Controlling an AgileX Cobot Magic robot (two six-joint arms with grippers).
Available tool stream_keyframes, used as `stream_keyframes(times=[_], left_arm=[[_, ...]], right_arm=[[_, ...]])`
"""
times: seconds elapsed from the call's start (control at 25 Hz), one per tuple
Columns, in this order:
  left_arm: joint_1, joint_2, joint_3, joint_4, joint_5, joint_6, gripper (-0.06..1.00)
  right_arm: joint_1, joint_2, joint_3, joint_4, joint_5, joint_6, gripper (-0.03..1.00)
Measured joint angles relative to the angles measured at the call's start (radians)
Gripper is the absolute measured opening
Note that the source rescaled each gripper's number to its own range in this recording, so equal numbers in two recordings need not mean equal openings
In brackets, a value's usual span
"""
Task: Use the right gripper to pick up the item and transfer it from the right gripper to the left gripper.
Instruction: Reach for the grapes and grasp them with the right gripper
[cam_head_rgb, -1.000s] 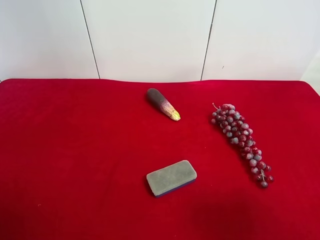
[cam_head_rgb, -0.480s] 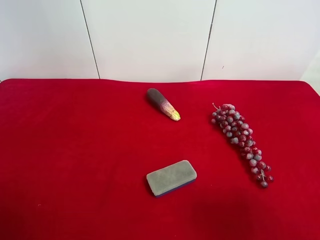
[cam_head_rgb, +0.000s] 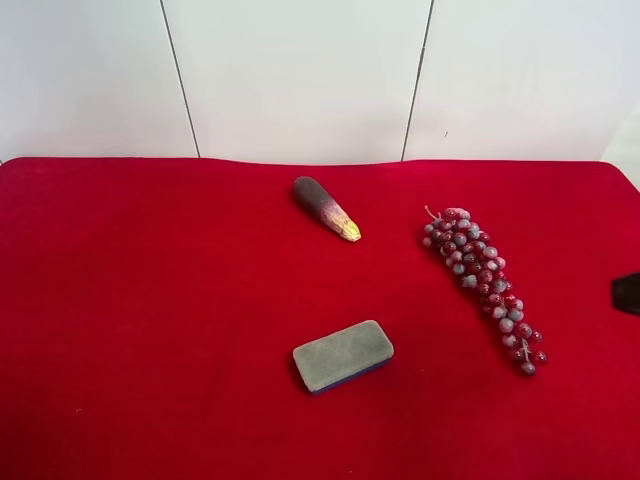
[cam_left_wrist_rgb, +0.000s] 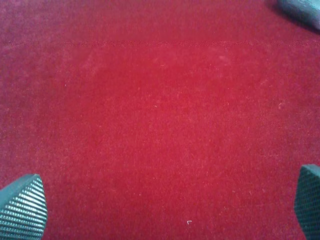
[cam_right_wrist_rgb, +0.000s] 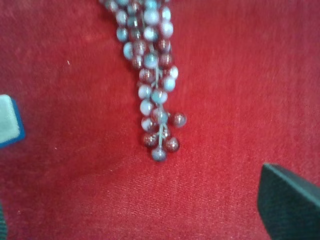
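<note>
On the red cloth (cam_head_rgb: 150, 300), as seen from the exterior high view, a toy eggplant (cam_head_rgb: 325, 207) is laid nearest the back wall. A grey sponge block (cam_head_rgb: 343, 355) is placed nearer the front, well apart from it. The grape bunch (cam_head_rgb: 483, 285) is stretched out on the cloth further right, untouched. At that view's right edge only a dark sliver of an arm (cam_head_rgb: 628, 293) is caught.

More is given by the wrist views. In the right wrist view the right gripper (cam_right_wrist_rgb: 135, 200) is shown with its jaws spread wide. One dark finger (cam_right_wrist_rgb: 290, 205) is seen near the grape bunch's (cam_right_wrist_rgb: 152, 75) thin end but apart from it, and the block's blue-edged corner (cam_right_wrist_rgb: 9, 120) is cut off at the side. In the left wrist view the left gripper (cam_left_wrist_rgb: 167, 200) is likewise spread, with nothing held, over bare cloth. Two ribbed fingertips are plainly seen, and a blurred grey-blue shape (cam_left_wrist_rgb: 300, 7) is cropped at a corner.
</note>
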Motion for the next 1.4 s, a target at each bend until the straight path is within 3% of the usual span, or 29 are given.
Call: stream_keyframes(times=[0.56,1.4], left_arm=[[0.000,0.000,0.000,0.000,0.000,0.000,1.00],[0.000,0.000,0.000,0.000,0.000,0.000,1.00]], right_arm=[[0.000,0.442,-0.005,-0.026,-0.149,0.145,0.99],[0.000,0.785,-0.006,-0.053,-0.345,0.215,0.99]])
